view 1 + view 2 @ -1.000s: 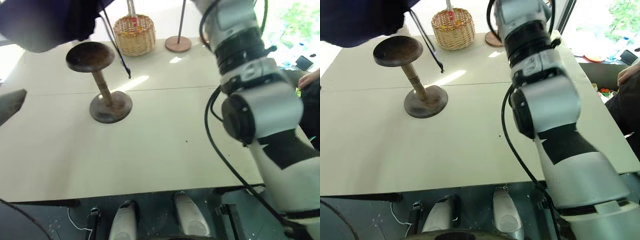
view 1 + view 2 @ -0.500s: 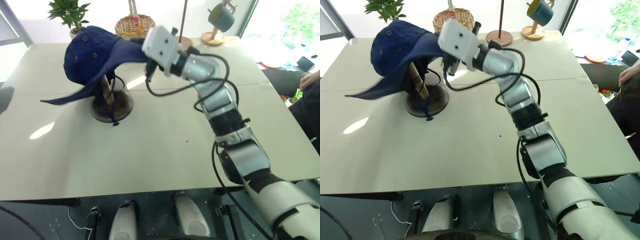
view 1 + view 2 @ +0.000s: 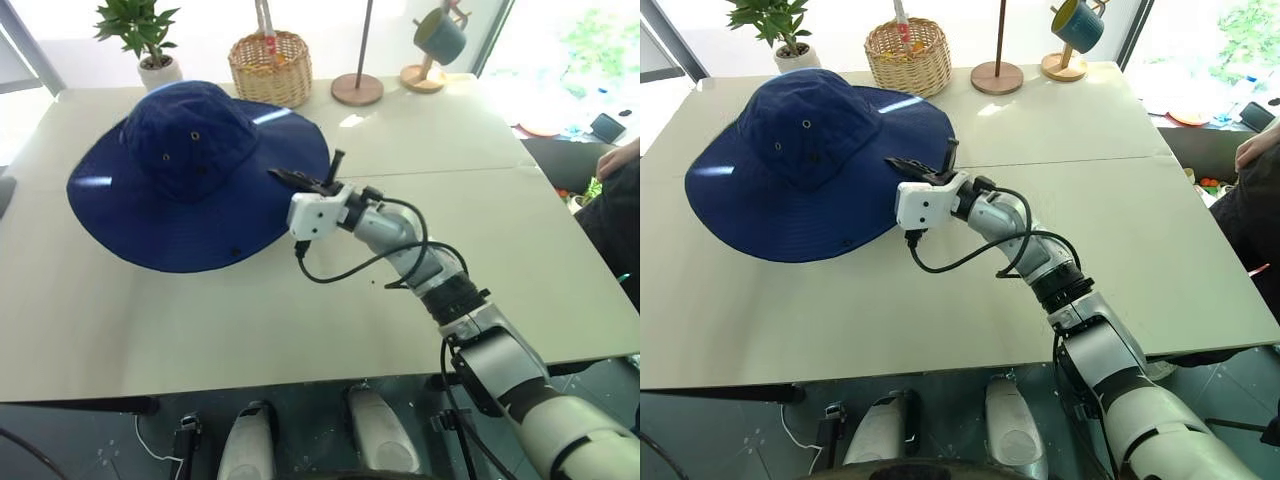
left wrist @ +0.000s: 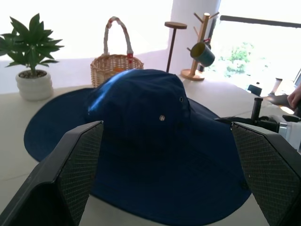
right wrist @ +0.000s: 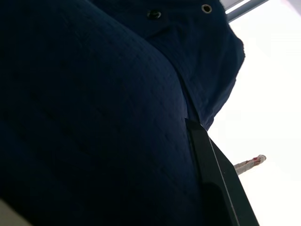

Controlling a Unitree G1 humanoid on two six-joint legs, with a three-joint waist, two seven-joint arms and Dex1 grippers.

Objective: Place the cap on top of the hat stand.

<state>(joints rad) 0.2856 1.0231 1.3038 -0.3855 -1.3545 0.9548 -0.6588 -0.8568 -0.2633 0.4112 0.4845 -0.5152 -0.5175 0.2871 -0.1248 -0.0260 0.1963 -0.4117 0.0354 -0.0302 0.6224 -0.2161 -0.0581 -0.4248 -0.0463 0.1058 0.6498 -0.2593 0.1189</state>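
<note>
The cap (image 3: 190, 170), a wide navy sun hat, lies spread out at the table's left, crown up and brim roughly level. The hat stand is hidden beneath it. My right gripper (image 3: 305, 180) is at the brim's right edge, low over the table and shut on the brim; dark fabric presses close against one black finger (image 5: 211, 179) in the right wrist view. My left gripper (image 4: 164, 125) is open, its two fingers wide apart. It hangs off to the cap's left, looking across at the crown (image 4: 141, 113) without touching it.
Along the table's far edge stand a potted plant (image 3: 150, 45), a wicker basket (image 3: 268, 66), a thin pole on a round base (image 3: 357, 88) and a mug tree with a mug (image 3: 437, 40). A person's hand (image 3: 620, 160) shows at the far right.
My right gripper has come down with the cap. The cap hung tilted on the stand half a second ago; now it lies spread over it and covers it.
</note>
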